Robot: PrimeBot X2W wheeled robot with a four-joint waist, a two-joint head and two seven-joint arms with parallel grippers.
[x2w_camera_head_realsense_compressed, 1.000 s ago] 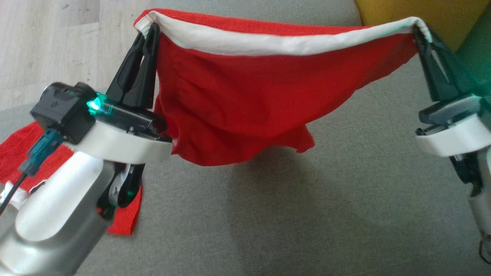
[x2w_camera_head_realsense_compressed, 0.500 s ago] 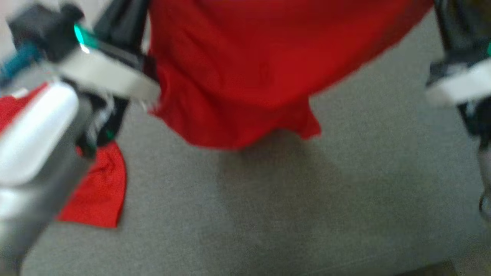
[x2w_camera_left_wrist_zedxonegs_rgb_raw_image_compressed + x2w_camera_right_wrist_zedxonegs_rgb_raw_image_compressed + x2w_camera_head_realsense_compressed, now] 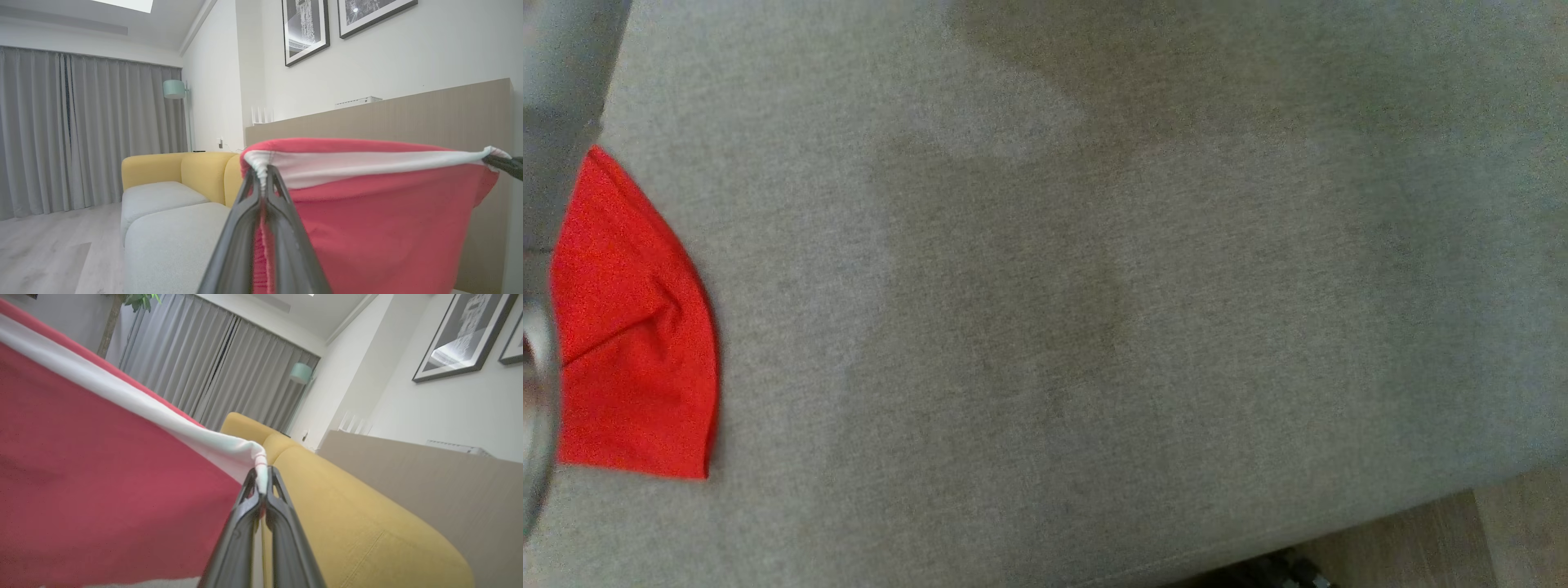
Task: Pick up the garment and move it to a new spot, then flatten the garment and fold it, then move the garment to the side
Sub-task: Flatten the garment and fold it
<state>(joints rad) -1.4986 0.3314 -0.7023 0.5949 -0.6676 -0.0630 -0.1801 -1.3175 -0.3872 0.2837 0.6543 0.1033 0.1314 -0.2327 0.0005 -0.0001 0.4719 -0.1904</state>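
Observation:
The garment is red with a white band along its top edge and hangs stretched in the air between both grippers. In the left wrist view my left gripper is shut on one end of the white band. The right gripper's dark tips pinch the far end at that view's right edge. The right wrist view shows my right gripper shut on its white corner, with the garment spreading to the left. Below them the grey seat cushion carries a soft shadow.
A second red cloth lies flat on the cushion at the head view's left, beside a blurred pale arm part. The cushion's front edge and wooden floor show at lower right. A yellow sofa and a wooden panel stand behind.
The garment and both grippers have passed out of the top of the head view, which has also shifted a little. The red cloth on the cushion has stayed put.

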